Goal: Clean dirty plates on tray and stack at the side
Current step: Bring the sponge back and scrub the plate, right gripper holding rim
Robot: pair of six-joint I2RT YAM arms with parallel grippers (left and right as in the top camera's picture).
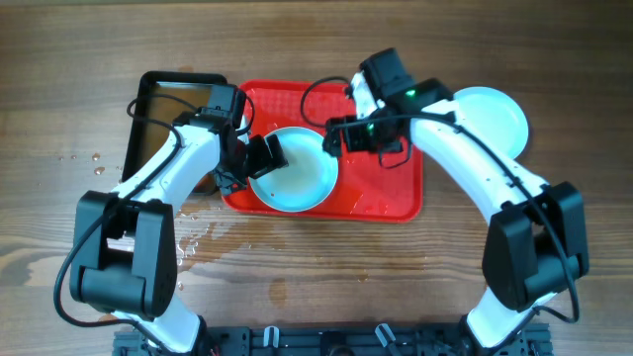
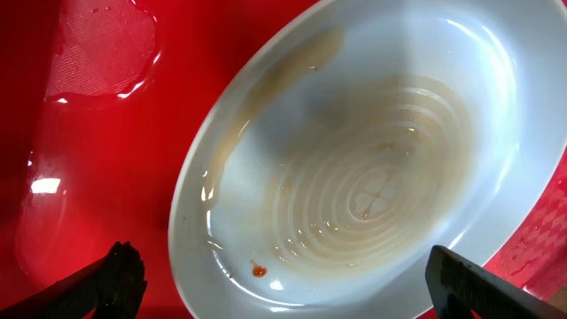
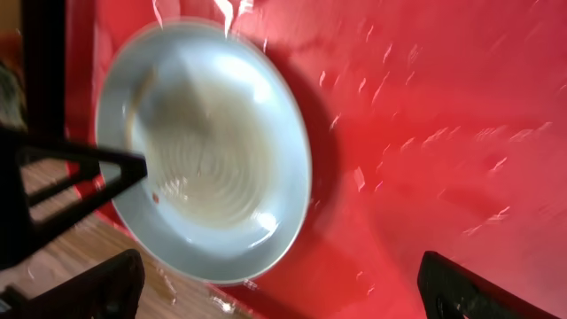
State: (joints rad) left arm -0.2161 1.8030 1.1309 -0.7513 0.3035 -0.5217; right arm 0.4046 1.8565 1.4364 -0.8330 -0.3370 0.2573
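A large red rectangular plastic tray (image 1: 391, 193) with rounded corners and a fine pebbled texture lies mid-way across the brown wood-grain counter (image 1: 316, 49). On its left half, near the front edge, sits a round pale mint-white plate (image 2: 372, 159). It is glossy, with moulded concentric rings in its well, a thin film of brownish water, a tan streak under the upper rim and one small orange speck near the lower rim. Shallow clear puddles shine on the tray beside it.

The left claw (image 2: 292, 292) hangs at the plate's left rim, its black fingers (image 2: 120, 279) spread wide and holding nothing. The right claw (image 3: 283, 283) is above the plate's right rim, also spread wide and empty. The tray's right half is bare.

More pale plate (image 1: 495, 119) rests on the counter past the tray's right edge; whether it is one plate or a stack is hard to tell from above. A black rectangular pan (image 1: 183, 77) stands just left of the tray. Water droplets dot the wood by the tray's front left corner. No lettering is legible anywhere.
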